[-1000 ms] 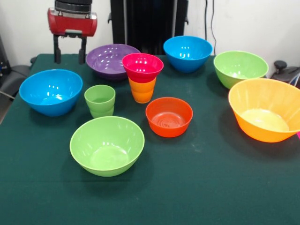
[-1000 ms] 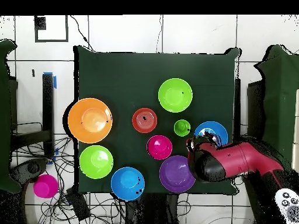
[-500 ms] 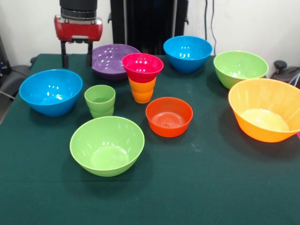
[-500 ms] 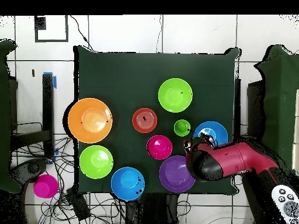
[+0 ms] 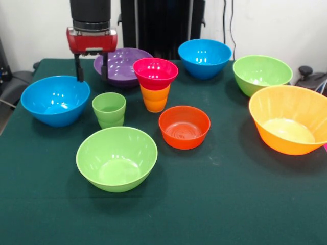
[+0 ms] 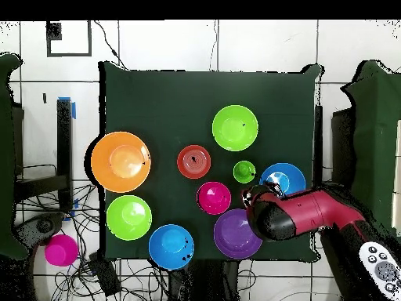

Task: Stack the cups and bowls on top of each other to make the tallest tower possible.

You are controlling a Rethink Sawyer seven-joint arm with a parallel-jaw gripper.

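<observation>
My gripper (image 5: 92, 71) hangs open and empty between the left blue bowl (image 5: 55, 99) and the purple bowl (image 5: 125, 64), just behind the light green cup (image 5: 109, 109). The small magenta bowl (image 5: 155, 71) rests on the orange cup (image 5: 155, 98). In front of them stand the orange-red bowl (image 5: 184, 126) and a light green bowl (image 5: 116, 157). A second blue bowl (image 5: 204, 57), another green bowl (image 5: 261, 74) and the large orange bowl (image 5: 288, 118) stand to the right. In the overhead view the arm (image 6: 301, 215) covers part of a blue bowl (image 6: 283, 179), close to the green cup (image 6: 244, 171).
The dark green cloth (image 5: 230, 204) covers the table. In the overhead view a magenta round object (image 6: 60, 250) lies off the table among cables, and a white controller (image 6: 380, 266) shows at the lower right edge.
The gripper has moved right and down in the front view, from beyond the left blue bowl toward the purple bowl's left rim. No cup or bowl has moved.
</observation>
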